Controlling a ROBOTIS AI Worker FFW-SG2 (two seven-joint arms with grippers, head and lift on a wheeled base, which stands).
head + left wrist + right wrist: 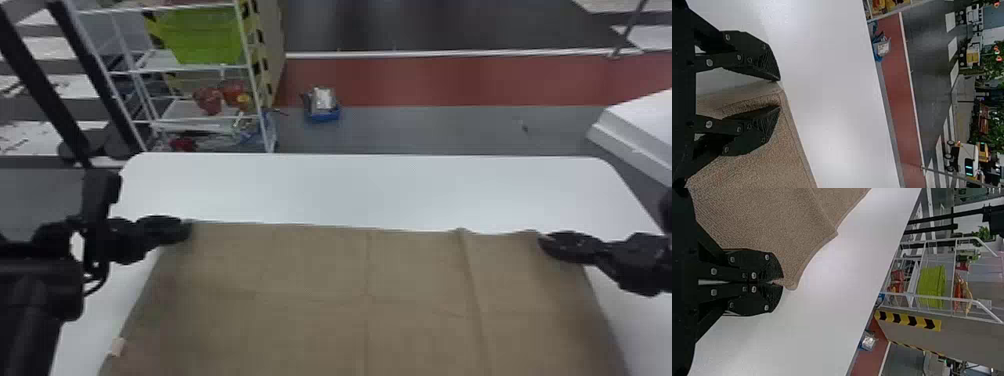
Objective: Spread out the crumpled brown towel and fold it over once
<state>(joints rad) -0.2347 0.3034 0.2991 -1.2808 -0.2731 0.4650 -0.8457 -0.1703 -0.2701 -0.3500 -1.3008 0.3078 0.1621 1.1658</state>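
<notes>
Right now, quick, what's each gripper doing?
Left gripper: open, a corner of the brown towel between its fingers.
Right gripper: closed on another corner of the towel.

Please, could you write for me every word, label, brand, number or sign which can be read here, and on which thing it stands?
No word, brand or number can be read.
Small pale tag at the edge of the brown towel: too small to read.
Pale item in the blue container on the floor: any print is too small to read.
Striped strip, black on yellow: arrow-like marks, no words.
</notes>
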